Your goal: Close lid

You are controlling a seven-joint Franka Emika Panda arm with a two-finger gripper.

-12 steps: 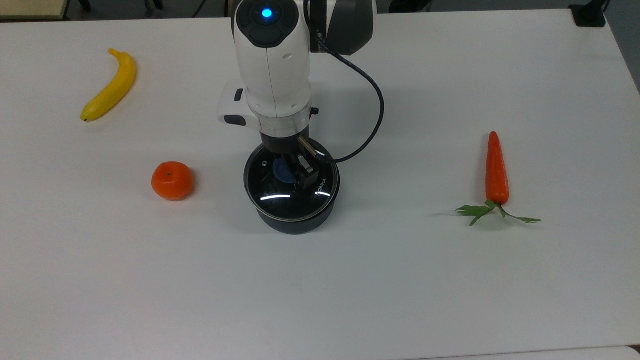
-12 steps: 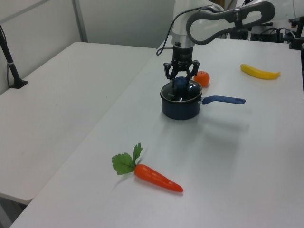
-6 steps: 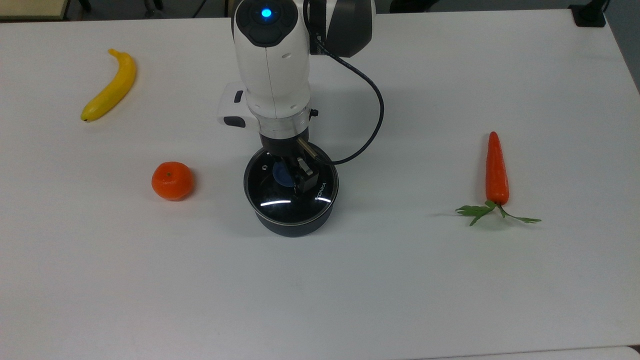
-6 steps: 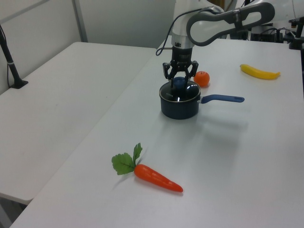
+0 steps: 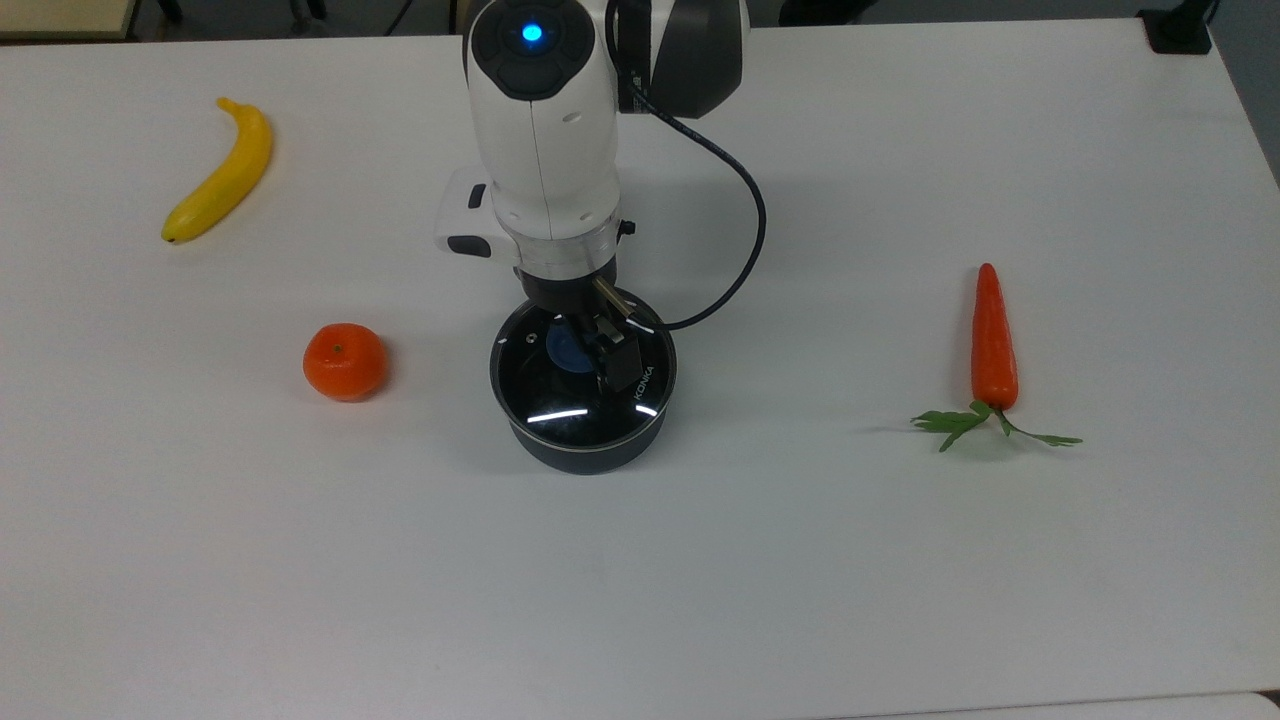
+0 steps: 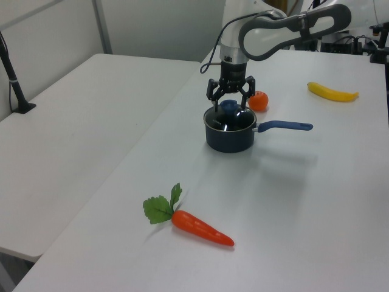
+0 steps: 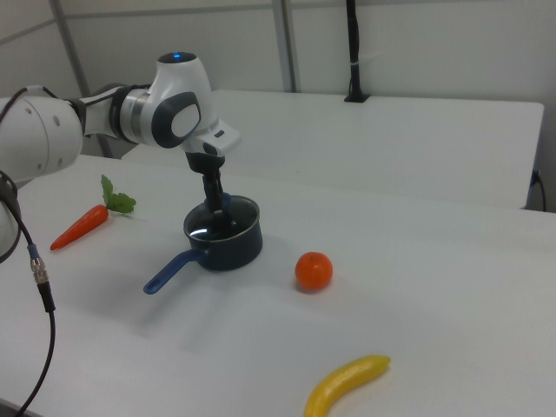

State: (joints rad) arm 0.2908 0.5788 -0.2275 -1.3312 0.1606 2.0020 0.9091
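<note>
From my station, the top view has the arm coming down from the frame's upper edge, its white wrist housing upright over the saucepan (image 5: 583,440). The gripper (image 5: 585,350) points straight down above the glass lid (image 5: 570,400), which sits flat on the saucepan's rim. I see the blue knob (image 5: 566,350) beside one dark finger (image 5: 618,365); the finger stands on the top view's right of the knob. A black cable (image 5: 745,215) loops from the wrist to the top view's right. On the white table (image 5: 700,580) I note a mandarin (image 5: 345,361) near the pan on the top view's left, a banana (image 5: 220,172) farther up on that side, and a carrot (image 5: 993,340) well apart on the top view's right.

In the left view the forearm bends down from the upper right and the gripper (image 6: 230,99) hangs vertical over the lid (image 6: 231,119). Its fingers (image 6: 211,94) are spread wide, one to each side of the knob (image 6: 228,105), with daylight between them and the knob; I record them as released, grasping nothing. The saucepan's blue handle (image 6: 285,126) runs toward the left view's right. The carrot (image 6: 200,227) lies in the foreground.

In the right view the arm reaches in from the right view's left, wrist tipped downward, the gripper (image 7: 217,213) just above the lid (image 7: 228,217) seated on the saucepan (image 7: 228,243).
</note>
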